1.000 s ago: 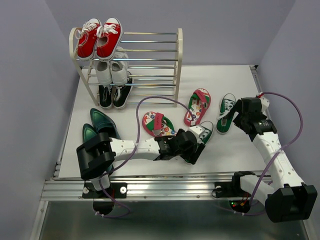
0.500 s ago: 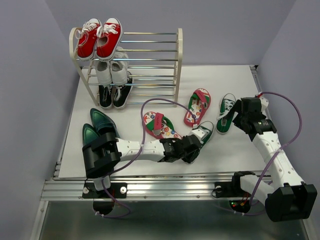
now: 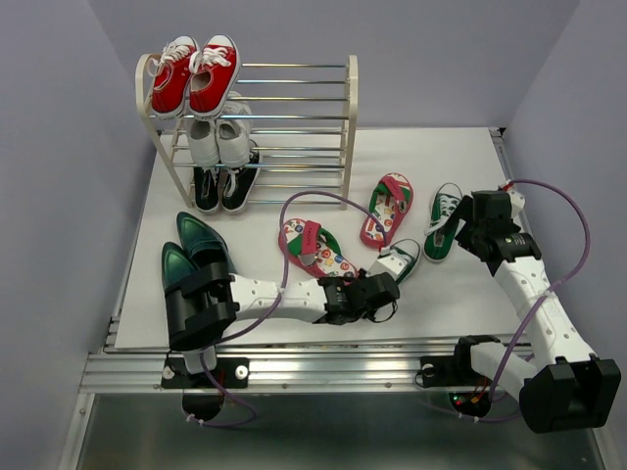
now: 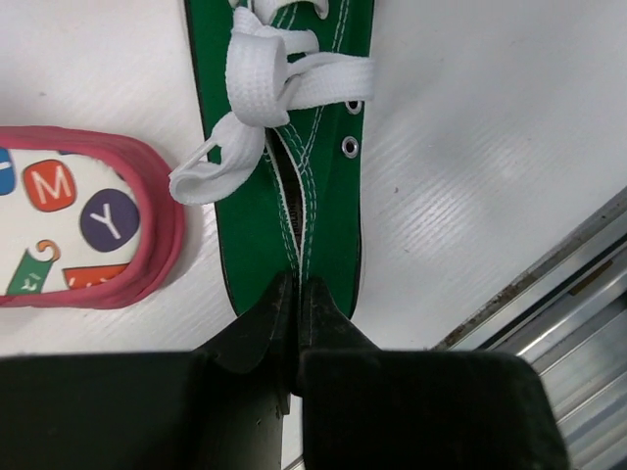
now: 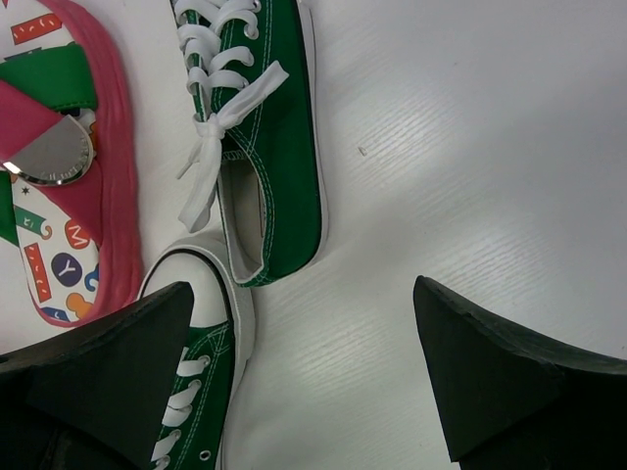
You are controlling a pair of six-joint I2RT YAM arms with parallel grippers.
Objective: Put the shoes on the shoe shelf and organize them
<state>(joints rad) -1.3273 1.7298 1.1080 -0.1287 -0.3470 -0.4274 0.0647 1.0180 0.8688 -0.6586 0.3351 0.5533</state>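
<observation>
One green sneaker (image 3: 400, 258) (image 4: 284, 147) with white laces lies near the table's front. My left gripper (image 3: 380, 290) (image 4: 297, 294) is shut on its heel collar, jaws pinched together over the back seam. The other green sneaker (image 3: 443, 221) (image 5: 279, 137) lies to the right; my right gripper (image 3: 463, 232) (image 5: 302, 289) hangs open just behind its heel, holding nothing. Two red-pink flip-flops (image 3: 315, 245) (image 3: 388, 209) lie mid-table. The dark teal high heels (image 3: 194, 245) sit at the left. The shoe shelf (image 3: 313, 117) stands at the back left.
On the shelf's left side sit red sneakers (image 3: 196, 73) on top, white sneakers (image 3: 220, 139) below, black sneakers (image 3: 223, 186) lowest. A metal rail (image 3: 294, 370) runs along the near edge. A purple cable (image 3: 294, 211) arcs over the flip-flop.
My left gripper has drawn back to the sneaker's heel and gone from open to shut on it. The right arm has not moved.
</observation>
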